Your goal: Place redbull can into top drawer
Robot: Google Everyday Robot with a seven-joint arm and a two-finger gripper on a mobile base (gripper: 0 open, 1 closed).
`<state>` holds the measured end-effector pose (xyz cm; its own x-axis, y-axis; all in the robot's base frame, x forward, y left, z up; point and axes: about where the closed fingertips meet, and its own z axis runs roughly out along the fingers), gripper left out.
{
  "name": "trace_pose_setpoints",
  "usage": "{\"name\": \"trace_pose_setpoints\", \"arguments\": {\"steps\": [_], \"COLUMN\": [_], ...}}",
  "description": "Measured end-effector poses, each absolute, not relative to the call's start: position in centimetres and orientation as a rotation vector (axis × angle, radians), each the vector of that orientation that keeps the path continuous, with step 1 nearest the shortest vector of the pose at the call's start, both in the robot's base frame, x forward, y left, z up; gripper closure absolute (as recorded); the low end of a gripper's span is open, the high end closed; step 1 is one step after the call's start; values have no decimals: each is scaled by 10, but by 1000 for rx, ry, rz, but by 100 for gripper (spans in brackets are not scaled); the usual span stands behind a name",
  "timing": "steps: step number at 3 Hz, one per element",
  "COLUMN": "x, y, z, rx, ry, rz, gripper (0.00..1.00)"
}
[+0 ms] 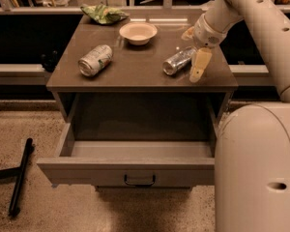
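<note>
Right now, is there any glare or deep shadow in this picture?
Camera view: dim warm light; glare streaks the table behind the bowl and glints on the redbull can just left of the gripper; the back of the drawer lies in shadow.
</note>
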<state>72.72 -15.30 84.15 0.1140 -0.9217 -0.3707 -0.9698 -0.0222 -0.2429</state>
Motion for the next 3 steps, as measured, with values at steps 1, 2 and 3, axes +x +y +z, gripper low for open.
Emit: {"name": "trace_pose_setpoints", "arguments": {"steps": [1,2,3], "x": [730,732,732], "y": [-147,-144,-140], "z": [836,832,830], "rx": [-1969,-1963,-1958], "ry": [1841,1848,1843], "rz": [175,196,222], "gripper": [18,42,64]}}
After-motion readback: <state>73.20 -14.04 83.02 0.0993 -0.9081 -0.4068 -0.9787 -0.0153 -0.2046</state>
